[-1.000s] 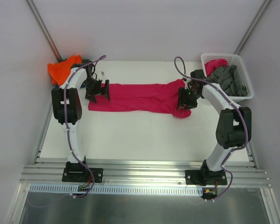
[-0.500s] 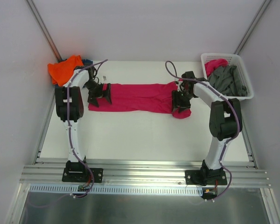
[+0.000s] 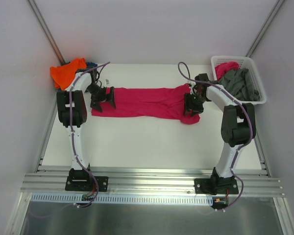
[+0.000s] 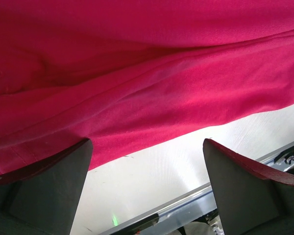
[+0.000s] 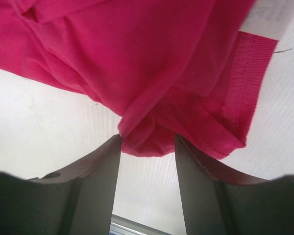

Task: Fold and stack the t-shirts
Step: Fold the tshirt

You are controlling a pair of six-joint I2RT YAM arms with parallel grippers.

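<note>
A large magenta-pink t-shirt [image 3: 147, 102] lies folded into a long band across the far half of the table. My left gripper [image 3: 104, 99] hangs over its left end with the jaws wide apart; in the left wrist view [image 4: 147, 143] the shirt's hem [image 4: 152, 98] runs just beyond the fingertips, which hold nothing. My right gripper [image 3: 192, 105] is at the shirt's bunched right end. In the right wrist view [image 5: 148, 139] its jaws are partly open with a fold of pink cloth [image 5: 147, 142] between the tips. An orange shirt [image 3: 66, 72] and a dark blue one [image 3: 91, 64] lie at the far left.
A white lattice basket [image 3: 237, 58] stands at the far right, holding grey shirts [image 3: 240, 83] and a pink one [image 3: 225, 67]. The table's metal rail [image 4: 186, 208] shows near the left gripper. White walls close in on three sides.
My right gripper swung a little left along the shirt's right end, then back right. My left gripper shifted slightly at the left end. The shirt has barely moved.
</note>
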